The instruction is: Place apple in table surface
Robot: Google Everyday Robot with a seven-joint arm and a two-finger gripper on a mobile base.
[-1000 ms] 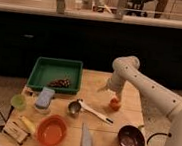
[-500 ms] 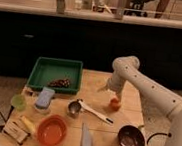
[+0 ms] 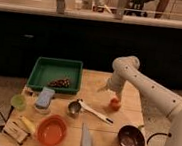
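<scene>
The gripper (image 3: 113,94) hangs low over the right side of the slatted tabletop (image 3: 128,120), directly above the apple (image 3: 114,104), which rests on the wood beside a white-handled utensil (image 3: 95,112); gripper state: open.

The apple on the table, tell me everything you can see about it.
The apple is small, round and orange-red, with a smooth-looking skin. It sits on the right half of the slatted wooden table, right of the white-handled scoop and above the dark bowl. The claw is directly over it, reaching down from the white arm; whether it touches the apple cannot be made out. Nothing else touches it.
</scene>
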